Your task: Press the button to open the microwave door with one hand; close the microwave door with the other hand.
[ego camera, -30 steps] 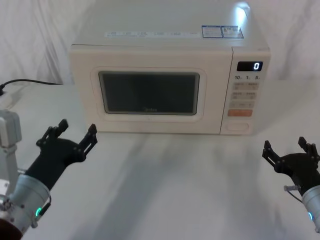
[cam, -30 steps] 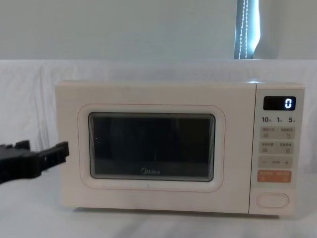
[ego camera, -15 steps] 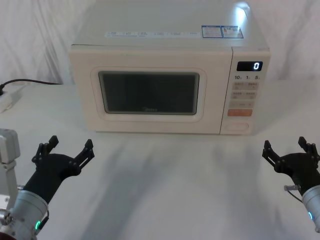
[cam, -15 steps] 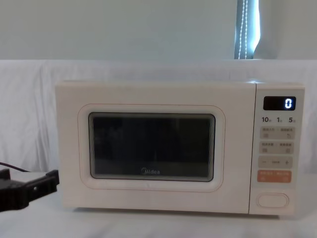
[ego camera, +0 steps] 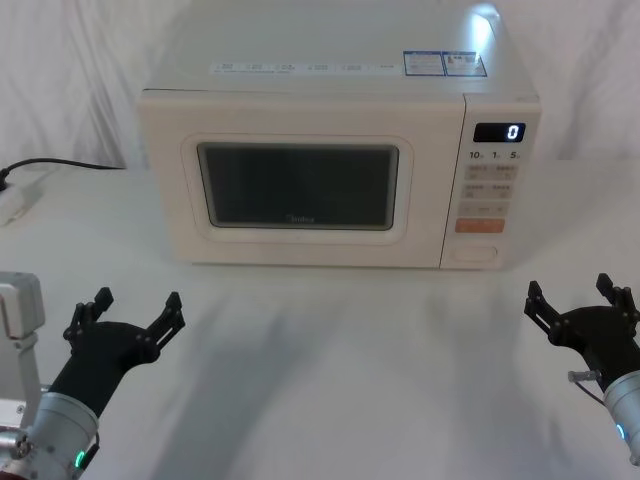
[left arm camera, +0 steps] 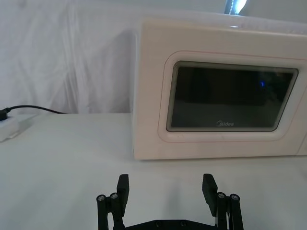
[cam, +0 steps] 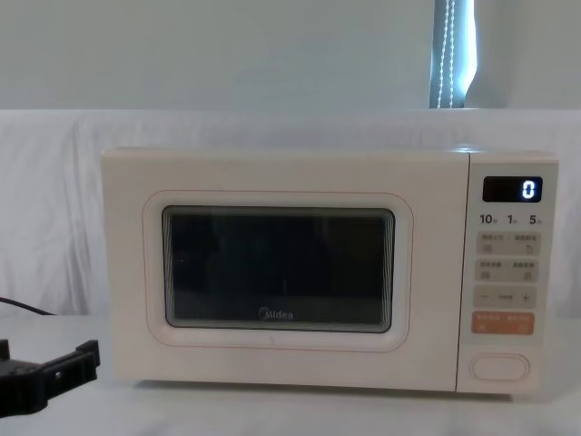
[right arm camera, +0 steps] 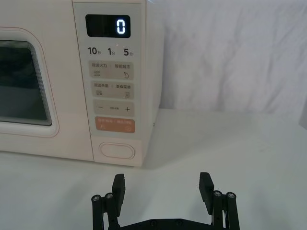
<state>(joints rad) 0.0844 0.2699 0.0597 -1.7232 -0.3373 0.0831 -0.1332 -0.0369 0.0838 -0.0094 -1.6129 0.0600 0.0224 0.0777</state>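
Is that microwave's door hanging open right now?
No, the microwave door sits flush with the control panel in the chest view, with no gap at its edge.

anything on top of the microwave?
On the microwave top, only flat printed labels: a long strip near the front edge and a blue-bordered sticker pair toward the right. Nothing stands on it. The rear edge is out of frame.

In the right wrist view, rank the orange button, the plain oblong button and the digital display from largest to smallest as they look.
1. Digital display, clearly largest.
2. Orange button and plain oblong button: the orange one is a bit wider, the oblong one a bit taller, so they look too alike to rank.
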